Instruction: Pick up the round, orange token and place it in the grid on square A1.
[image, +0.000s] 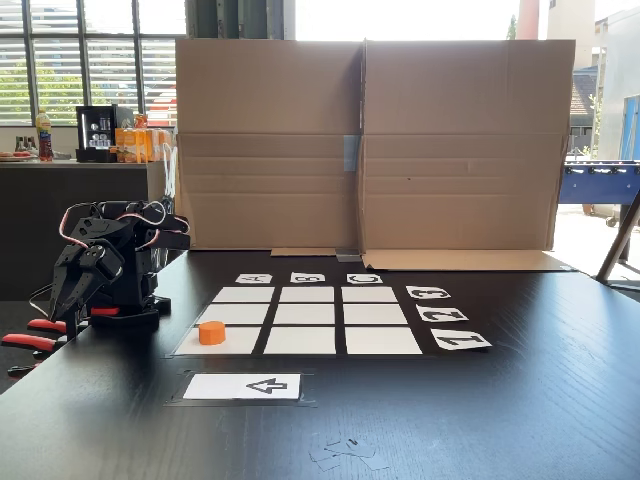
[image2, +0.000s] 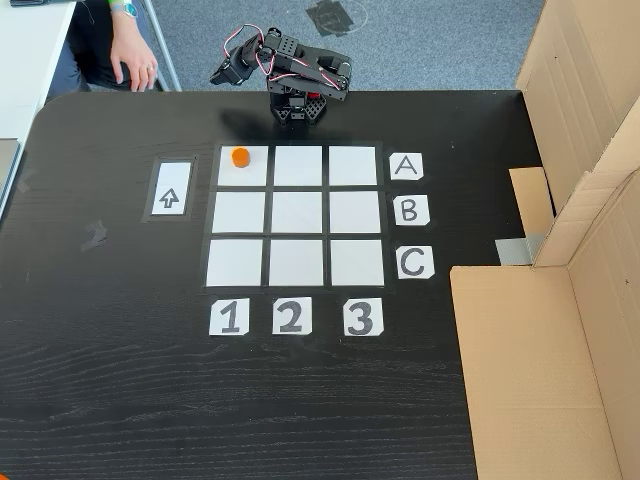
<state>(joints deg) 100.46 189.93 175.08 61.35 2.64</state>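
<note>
Token (image2: 240, 157) on square A1 (image2: 243, 166), near the cell's upper edge in the overhead-like fixed view, inside the grid (image2: 296, 216): apparently already placed. Gripper (image: 62, 298) folded at the base, well apart from it; closed, empty.

A dark wood-grain table (image2: 120, 380) with a faint sheen is seen in both fixed views. The grid (image2: 296, 214), just beside the folded arm's claw (image: 62, 300), is made of matt white paper cells. The token (image: 211, 333), nearest the claw, looks like smooth orange plastic. The arm (image2: 290, 75) appears as black matt plastic. Farther off, brown matt cardboard (image: 370, 140) is stood upright.
</note>
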